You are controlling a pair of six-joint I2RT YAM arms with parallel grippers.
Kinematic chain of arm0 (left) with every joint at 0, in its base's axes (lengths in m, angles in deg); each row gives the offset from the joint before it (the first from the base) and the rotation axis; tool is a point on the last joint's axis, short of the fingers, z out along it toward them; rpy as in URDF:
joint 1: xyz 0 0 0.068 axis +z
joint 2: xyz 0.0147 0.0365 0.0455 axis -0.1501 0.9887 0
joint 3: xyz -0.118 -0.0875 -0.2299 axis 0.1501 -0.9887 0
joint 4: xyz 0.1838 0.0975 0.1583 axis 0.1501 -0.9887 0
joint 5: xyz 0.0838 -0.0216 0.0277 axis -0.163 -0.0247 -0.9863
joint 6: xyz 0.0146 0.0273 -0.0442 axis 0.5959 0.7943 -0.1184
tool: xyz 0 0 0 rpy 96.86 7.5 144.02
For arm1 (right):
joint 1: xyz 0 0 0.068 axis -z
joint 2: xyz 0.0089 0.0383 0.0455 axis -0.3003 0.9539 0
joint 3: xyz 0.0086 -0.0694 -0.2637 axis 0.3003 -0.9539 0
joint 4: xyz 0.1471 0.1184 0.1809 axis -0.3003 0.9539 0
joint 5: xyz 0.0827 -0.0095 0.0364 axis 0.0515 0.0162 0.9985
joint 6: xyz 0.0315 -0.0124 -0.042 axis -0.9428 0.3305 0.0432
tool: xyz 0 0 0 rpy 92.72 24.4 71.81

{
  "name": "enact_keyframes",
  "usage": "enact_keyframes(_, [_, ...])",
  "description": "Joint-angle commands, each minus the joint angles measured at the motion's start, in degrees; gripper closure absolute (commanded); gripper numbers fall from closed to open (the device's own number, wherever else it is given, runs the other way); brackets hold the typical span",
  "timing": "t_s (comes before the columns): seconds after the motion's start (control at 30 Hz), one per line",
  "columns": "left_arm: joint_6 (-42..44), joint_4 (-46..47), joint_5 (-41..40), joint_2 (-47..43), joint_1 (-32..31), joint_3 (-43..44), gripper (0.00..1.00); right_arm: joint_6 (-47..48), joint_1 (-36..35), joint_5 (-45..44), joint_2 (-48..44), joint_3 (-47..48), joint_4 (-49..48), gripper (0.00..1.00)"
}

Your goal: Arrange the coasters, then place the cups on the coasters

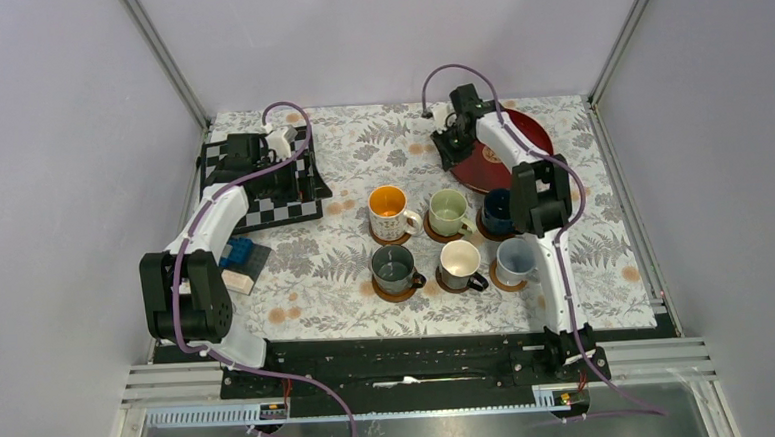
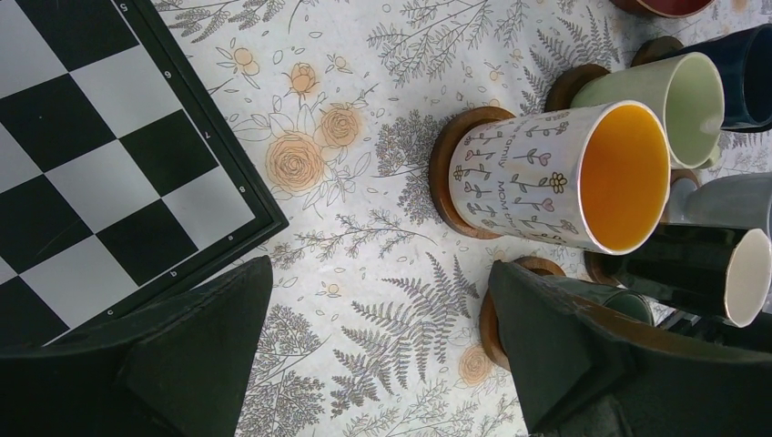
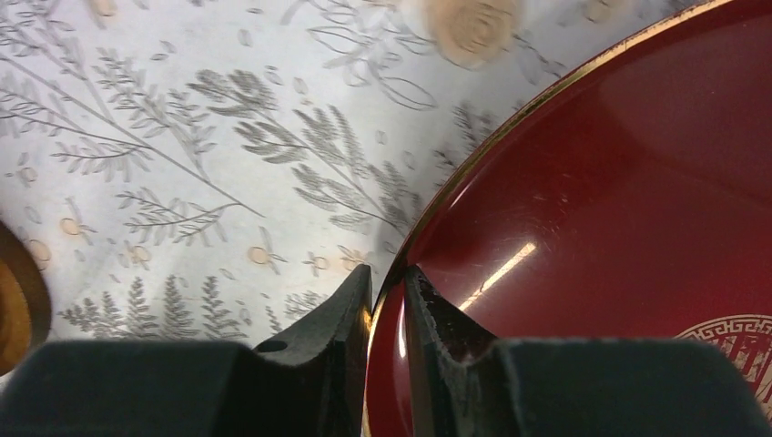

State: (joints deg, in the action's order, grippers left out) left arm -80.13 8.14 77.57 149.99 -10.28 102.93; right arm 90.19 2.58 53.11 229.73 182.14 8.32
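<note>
Six cups stand on wooden coasters [image 1: 396, 295] in two rows: orange-inside white [image 1: 389, 210], pale green [image 1: 448, 211] and navy [image 1: 496, 209] behind; dark grey-green [image 1: 394, 268], black with cream inside [image 1: 461, 262] and pale blue-white [image 1: 517, 260] in front. My right gripper [image 3: 389, 278] is part open around the gold-edged rim of the red tray [image 3: 619, 182], at the tray's left side [image 1: 450, 147]. My left gripper [image 2: 378, 269] hangs open over the cloth beside the chessboard, holding nothing. The orange-inside cup [image 2: 537, 177] on its coaster [image 2: 446, 155] lies beyond its fingers.
A chessboard [image 1: 282, 199] lies at the back left under the left arm. A blue object [image 1: 235, 253] and a white block [image 1: 237, 279] sit near the left edge. The red tray [image 1: 524, 131] lies at the back right, just behind the cups. Walls enclose the table.
</note>
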Motion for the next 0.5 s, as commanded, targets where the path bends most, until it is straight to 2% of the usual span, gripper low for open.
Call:
enact_keyframes(0.0, [1.2, 1.1, 0.1, -0.4, 0.5, 0.9, 0.01, 3.6, -2.9, 3.7, 0.4, 3.3, 1.6, 0.75])
enact_keyframes(0.47, [1.3, 1.1, 0.1, -0.4, 1.3, 0.8, 0.01, 12.1, -8.9, 3.9, 0.9, 4.2, 1.6, 0.75])
